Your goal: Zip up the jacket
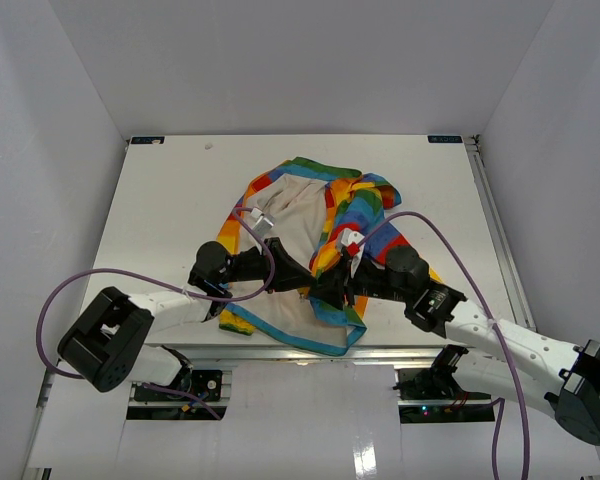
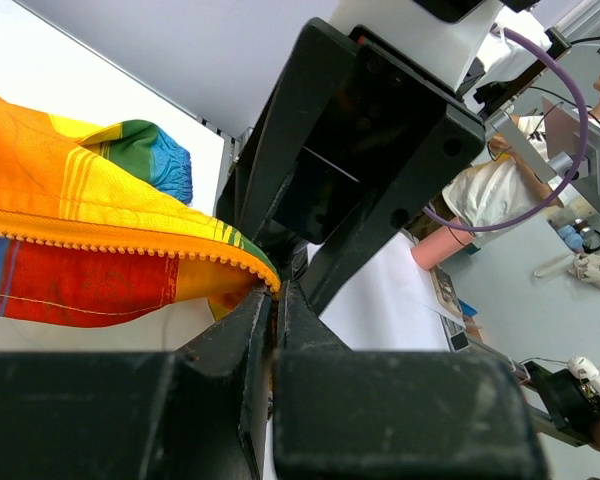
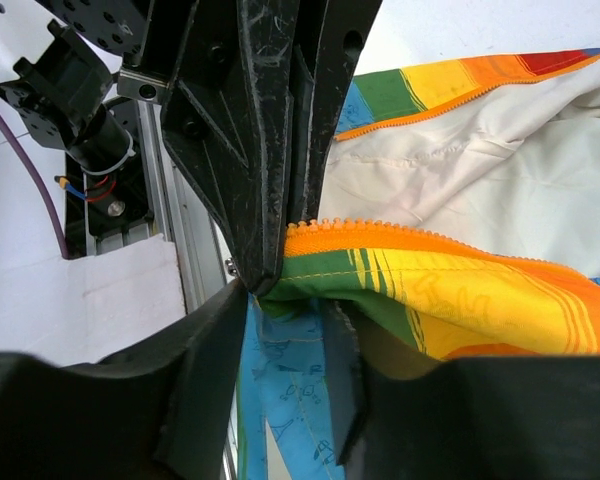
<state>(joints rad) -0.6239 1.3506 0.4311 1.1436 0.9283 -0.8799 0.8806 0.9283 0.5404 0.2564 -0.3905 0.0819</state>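
Note:
The rainbow-striped jacket (image 1: 290, 215) lies open on the table, cream lining up, light-blue hem toward the arms. My left gripper (image 1: 305, 288) is at the bottom of the right front panel. In the left wrist view it (image 2: 273, 300) is shut on the end of the orange zipper edge (image 2: 130, 245). My right gripper (image 1: 327, 296) meets it from the right. Its jaws (image 3: 292, 320) stand apart, with the blue hem fabric (image 3: 280, 390) hanging loose between them. The left gripper's fingers (image 3: 270, 200) show just above, pinching the zipper tape (image 3: 380, 235).
Both grippers crowd one spot near the table's (image 1: 160, 200) front edge. An aluminium rail (image 3: 170, 220) runs along that edge. Purple cables (image 1: 460, 260) arc over both arms. White plastic pieces sit on the cables. White walls enclose the table.

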